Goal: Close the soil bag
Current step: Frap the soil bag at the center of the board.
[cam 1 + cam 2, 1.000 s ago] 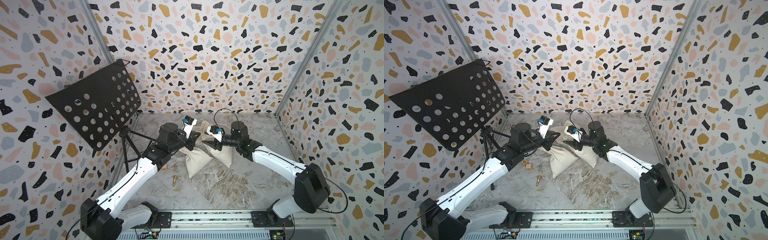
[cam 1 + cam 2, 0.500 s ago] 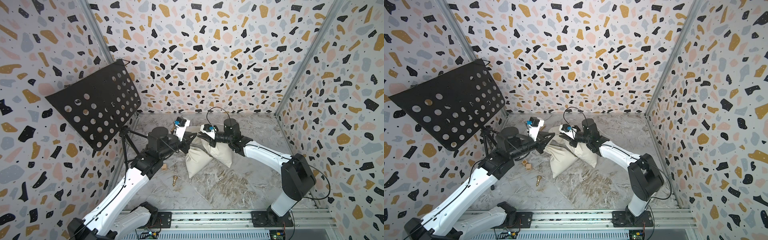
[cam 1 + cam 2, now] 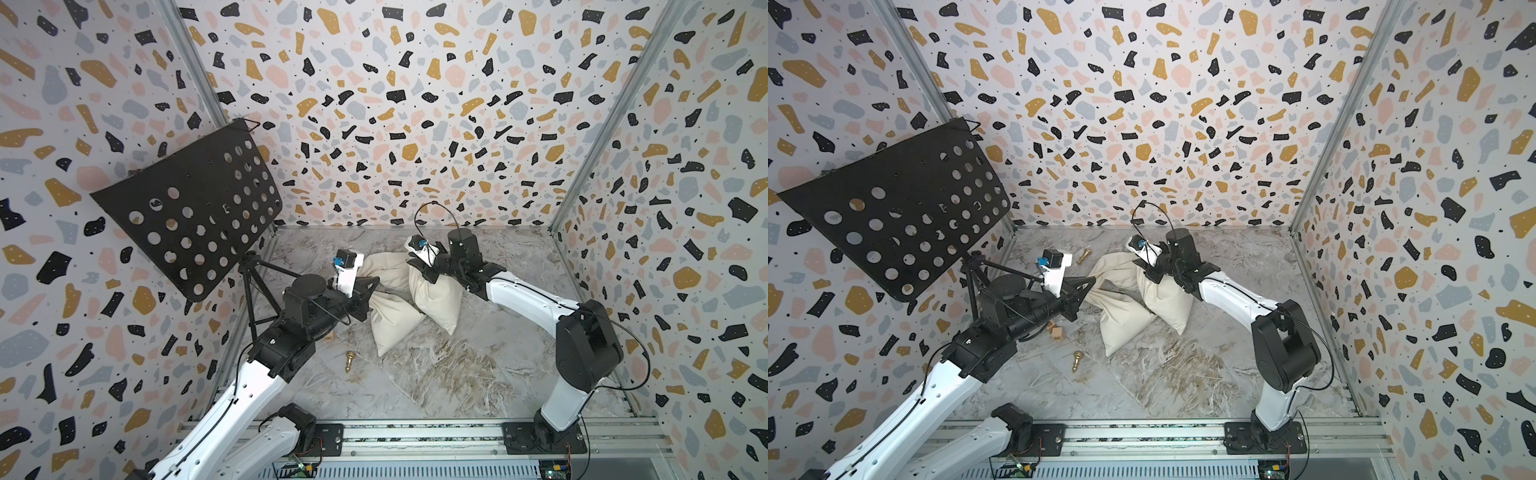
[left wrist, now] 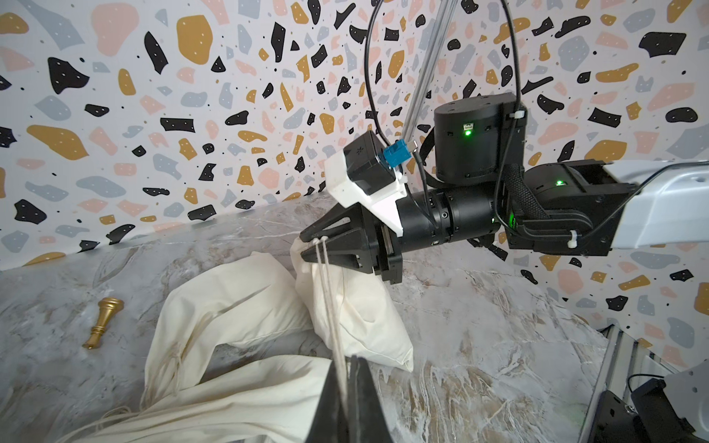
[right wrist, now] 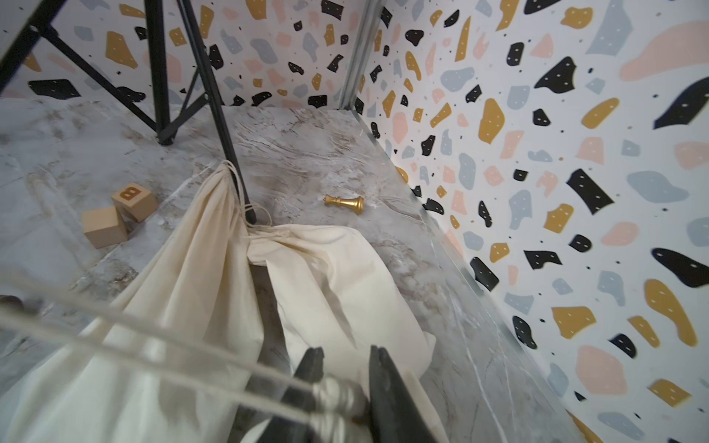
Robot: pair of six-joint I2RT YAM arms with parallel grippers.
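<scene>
A soft cream cloth soil bag [image 3: 395, 328] slumps on the marbled counter [image 3: 457, 374] — two thin cords [image 4: 330, 307] stretch taut. The left hand [image 4: 347, 368] clamps them fully closed; the right hand [image 4: 307, 245], nearly closed, nips their knots.

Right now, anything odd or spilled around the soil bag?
No spilled soil visible. The soil bag lies slumped, drawstring pinched by left gripper and right gripper. Odd: two gold chess pieces lie toppled, near chess piece in front of the bag, far chess piece behind it.

The soil bag [image 3: 395, 328] is matt cream cloth, the chess piece [image 5: 345, 202] glossy gold, the blocks [image 5: 104, 226] seemingly wood.
</scene>
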